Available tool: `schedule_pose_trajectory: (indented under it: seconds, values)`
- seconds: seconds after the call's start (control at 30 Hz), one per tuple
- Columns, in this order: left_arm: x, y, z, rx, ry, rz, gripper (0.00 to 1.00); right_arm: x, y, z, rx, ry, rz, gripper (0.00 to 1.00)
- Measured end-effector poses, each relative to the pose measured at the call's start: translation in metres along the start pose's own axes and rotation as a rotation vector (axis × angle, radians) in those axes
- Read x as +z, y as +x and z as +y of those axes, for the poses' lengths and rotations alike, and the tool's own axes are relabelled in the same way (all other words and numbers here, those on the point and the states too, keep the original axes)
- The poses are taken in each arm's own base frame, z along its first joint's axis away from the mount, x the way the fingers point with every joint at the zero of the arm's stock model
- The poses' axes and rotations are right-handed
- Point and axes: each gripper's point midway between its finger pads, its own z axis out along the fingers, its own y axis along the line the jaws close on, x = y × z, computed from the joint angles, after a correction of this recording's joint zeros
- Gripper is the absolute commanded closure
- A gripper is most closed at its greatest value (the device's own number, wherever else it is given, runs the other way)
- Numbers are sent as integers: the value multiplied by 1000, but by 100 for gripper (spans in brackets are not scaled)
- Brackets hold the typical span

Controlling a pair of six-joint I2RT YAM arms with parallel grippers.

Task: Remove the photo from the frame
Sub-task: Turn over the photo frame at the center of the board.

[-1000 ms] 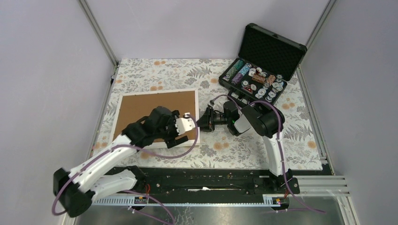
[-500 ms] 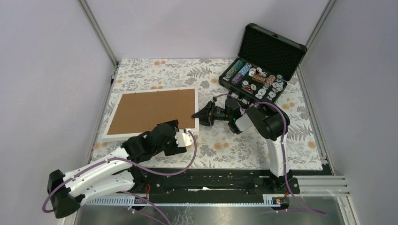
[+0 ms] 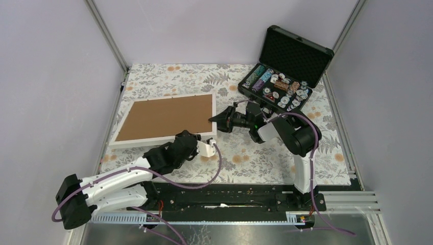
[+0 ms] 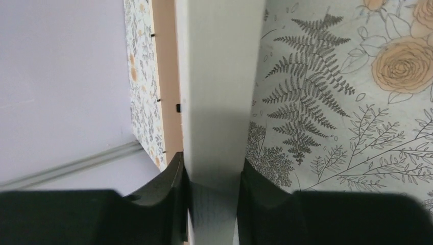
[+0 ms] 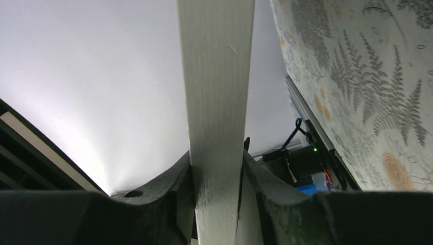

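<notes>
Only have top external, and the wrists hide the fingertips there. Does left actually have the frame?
Observer: Yes. In the left wrist view the left gripper is shut on the frame, with the white edge pinched between both fingers.
Operator: And right?
Observer: Same in its wrist view: the right gripper is clamped on the white edge, one finger on each side.
Operator: Any retaining tabs on the back? Can't resolve them from up here.
Observer: Left wrist shows small black tabs along the brown backing board, right by the white border.
</notes>
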Motion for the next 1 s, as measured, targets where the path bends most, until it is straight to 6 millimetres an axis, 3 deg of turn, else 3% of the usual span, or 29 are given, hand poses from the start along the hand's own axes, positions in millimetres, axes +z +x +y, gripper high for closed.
schedule_pose_trajectory:
  seconds: [0.1,0.2,0.37,0.57,1.0]
  values:
    - [-4,-6,13,-13,5,4,100,-1,0,11,-11,-20,-9,40]
    - [-7,-14,30,-56,23,-3,100,-3,4,34,-65,-73,12,25]
    - [-17,-23,69,-160,2,-20,100,-18,-3,71,-166,-160,5,9]
    - [-31,-32,99,-250,-36,-57,100,-36,-21,84,-228,-185,-55,4]
    - [-41,-35,144,-398,-51,-57,100,-37,-18,77,-303,-165,-42,0]
